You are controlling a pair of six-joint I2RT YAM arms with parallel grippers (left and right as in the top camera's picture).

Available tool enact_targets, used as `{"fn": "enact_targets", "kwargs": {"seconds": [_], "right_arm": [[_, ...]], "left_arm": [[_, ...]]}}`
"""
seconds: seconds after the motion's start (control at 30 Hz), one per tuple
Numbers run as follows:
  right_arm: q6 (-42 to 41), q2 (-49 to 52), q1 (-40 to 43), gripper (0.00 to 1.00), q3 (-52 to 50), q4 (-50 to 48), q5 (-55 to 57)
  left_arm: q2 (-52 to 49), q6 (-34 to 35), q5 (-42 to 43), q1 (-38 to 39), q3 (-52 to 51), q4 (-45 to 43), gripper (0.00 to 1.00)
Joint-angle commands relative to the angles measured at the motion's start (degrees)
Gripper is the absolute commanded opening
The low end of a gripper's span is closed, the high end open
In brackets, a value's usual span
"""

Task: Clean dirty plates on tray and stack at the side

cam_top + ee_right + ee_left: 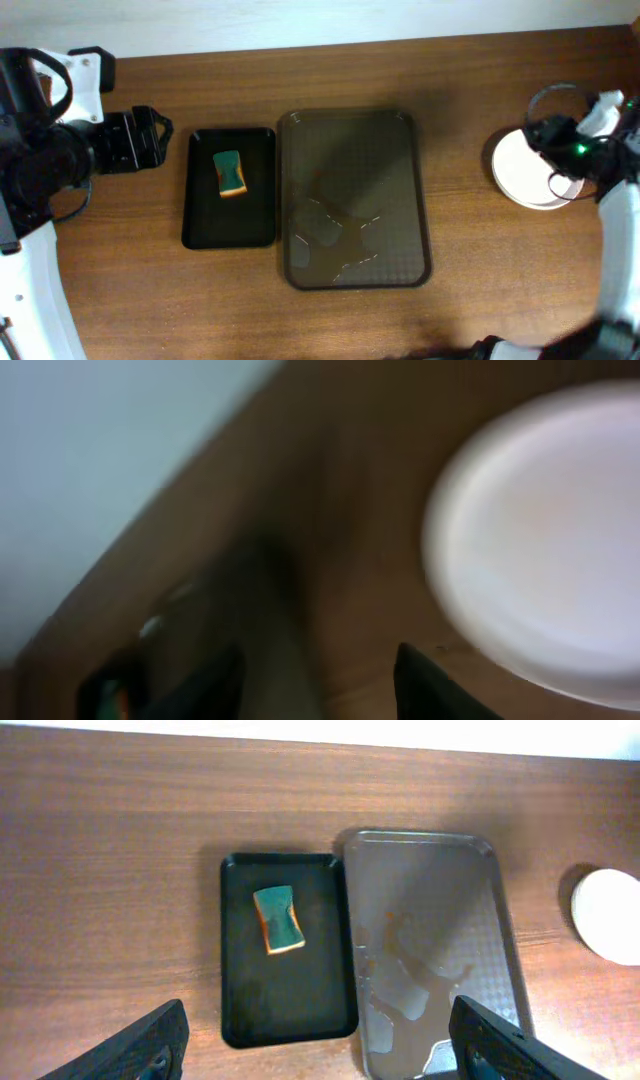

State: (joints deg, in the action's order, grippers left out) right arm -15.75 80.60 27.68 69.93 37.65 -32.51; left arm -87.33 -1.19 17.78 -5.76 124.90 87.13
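Observation:
The plates (522,170) lie stacked, white, on the table at the far right, outside the tray. They also show in the left wrist view (610,915) and, blurred, in the right wrist view (545,550). The large dark brown tray (356,130) lies at the middle, wet with puddles, no plates on it; the left wrist view (425,890) shows it too. My right gripper (320,685) is open and empty, over the table just beside the plate stack. My left gripper (320,1055) is open and empty, high at the table's left.
A smaller black tray (228,225) lies left of the brown tray and holds a green and yellow sponge (230,173), also in the left wrist view (278,919). The table's far edge meets a white wall.

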Motion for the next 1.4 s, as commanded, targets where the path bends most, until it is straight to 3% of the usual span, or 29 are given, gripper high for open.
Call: {"fn": "enact_targets", "kwargs": {"seconds": [0.0,0.07,0.1,0.13,0.27,0.5,0.6,0.73,0.87,0.9,1.03,1.13,1.37], "right_arm": [[8.04,-13.53,-12.76,0.56,0.92,1.09,-3.85],[8.02,-18.58,-19.91,0.66,0.92,0.94,-1.49],[8.02,-20.76,-23.41,0.91,0.92,0.96,-0.09],[8.0,-22.08,-25.83,0.98,0.92,0.94,0.68],[8.02,-23.76,-32.33,0.98,0.92,1.01,0.83],[8.79,-20.65,-33.2,0.99,0.9,6.49,3.39],[13.84,-23.58,-31.04,0.98,0.9,6.93,4.46],[26.75,-34.36,-31.15,0.98,-2.03,6.97,12.35],[27.54,-47.91,-30.93,0.99,-15.06,5.31,24.63],[27.54,-54.4,-30.93,0.98,-23.02,2.73,25.92],[27.45,-68.63,-30.93,0.98,-38.66,-0.96,25.44],[27.3,-79.34,-30.93,0.98,-52.02,-10.78,25.38],[27.34,-80.41,-31.04,0.98,-69.64,-34.88,22.64]], "left_arm": [[0.09,-2.34,2.82,-0.24,-0.07,0.81,1.0],[0.09,-2.34,2.8,-0.26,-0.07,0.52,1.0],[0.09,-2.32,2.86,-0.24,-0.07,0.42,1.0],[0.09,-2.34,2.8,-0.26,-0.07,0.57,1.0],[0.09,-2.34,2.8,-0.26,-0.07,0.59,1.0],[0.09,-2.34,2.8,-0.26,-0.07,0.81,1.0],[0.09,-2.34,2.8,-0.26,-0.04,0.81,1.0],[0.09,-2.34,2.8,-0.26,-0.04,0.81,1.0],[0.09,-2.34,2.8,-0.26,-0.04,0.81,1.0],[0.09,-2.34,2.8,-0.26,-0.04,0.81,1.0],[0.09,-2.34,2.8,-0.26,-0.04,0.81,1.0],[0.09,-2.34,2.8,-0.26,-0.04,0.81,1.0],[0.09,-2.34,2.8,-0.26,-0.07,0.81,1.0]]}}
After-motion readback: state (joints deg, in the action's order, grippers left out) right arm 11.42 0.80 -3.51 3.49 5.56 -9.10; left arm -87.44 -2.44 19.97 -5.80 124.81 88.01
